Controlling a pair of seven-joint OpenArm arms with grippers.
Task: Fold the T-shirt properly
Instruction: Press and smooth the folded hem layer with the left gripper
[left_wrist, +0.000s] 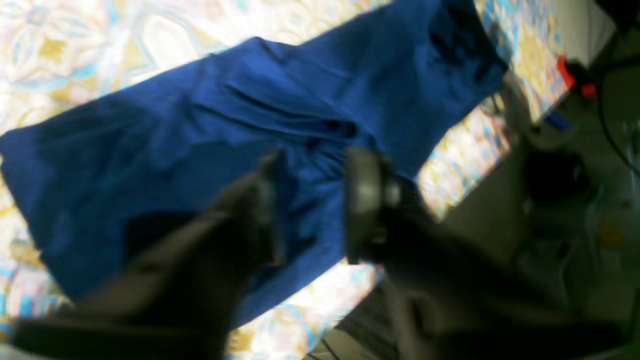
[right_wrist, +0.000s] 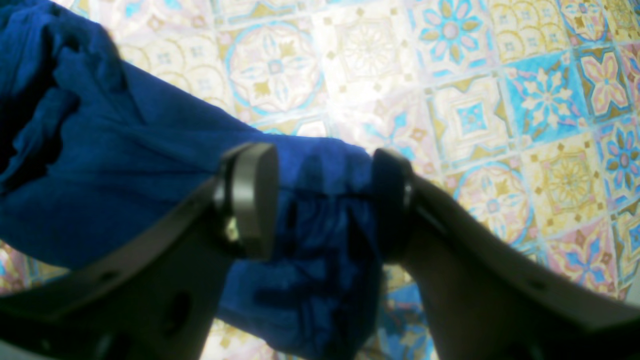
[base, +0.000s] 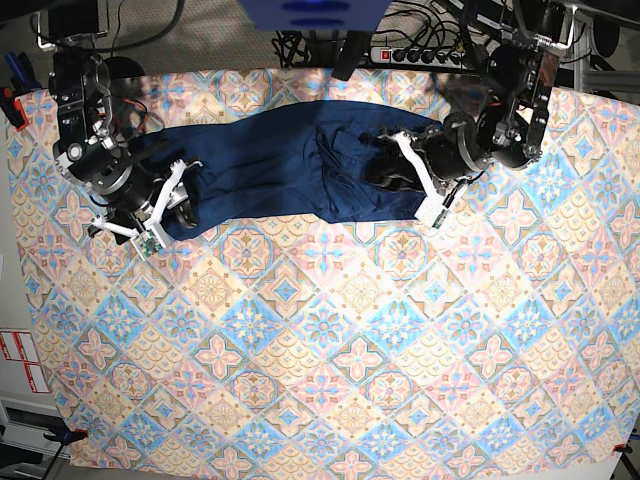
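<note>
The T-shirt (base: 280, 165) is dark navy and lies stretched sideways across the far part of the patterned tablecloth (base: 320, 330). My left gripper (base: 390, 168) sits over its right end. In the left wrist view the T-shirt (left_wrist: 200, 125) creases toward the left gripper (left_wrist: 315, 200), whose fingers (left_wrist: 272, 210) stand a little apart with blue cloth in the gap; blur hides whether they pinch it. My right gripper (base: 188, 205) is at the shirt's left end. In the right wrist view the right gripper (right_wrist: 325, 200) is open and straddles a bunched edge of the T-shirt (right_wrist: 125, 175).
A power strip (base: 420, 55) and cables lie beyond the table's far edge. In the left wrist view the table edge runs close on the right, with a red-tipped object (left_wrist: 575, 75) and floor clutter past it. The tablecloth (right_wrist: 475, 100) spreads to the right of the right gripper.
</note>
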